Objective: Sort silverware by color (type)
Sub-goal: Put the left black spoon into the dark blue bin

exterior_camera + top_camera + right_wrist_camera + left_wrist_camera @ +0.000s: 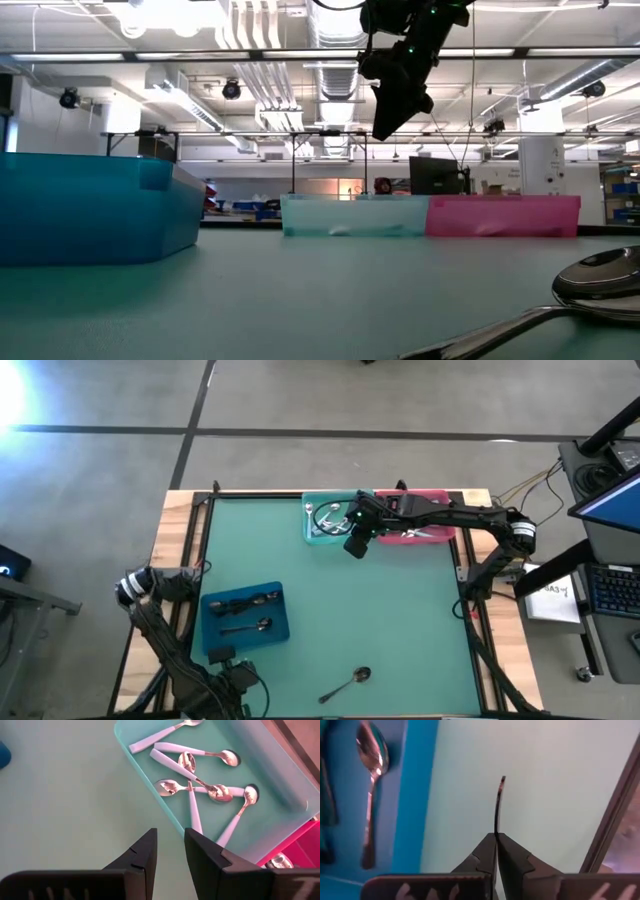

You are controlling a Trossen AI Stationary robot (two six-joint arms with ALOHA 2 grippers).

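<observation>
A thin, stiff, slippery dark fork [497, 812] is clamped edge-on by the handle in the left gripper [496, 851] beside the blue bin [415, 795], while the empty right gripper [170, 851] is held slightly apart by the teal bin [150, 780].

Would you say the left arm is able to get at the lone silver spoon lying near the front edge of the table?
Probably yes. The spoon lies alone on bare mat at the front, with nothing around it. The left gripper is shut, though, so it would have to open first.
</observation>
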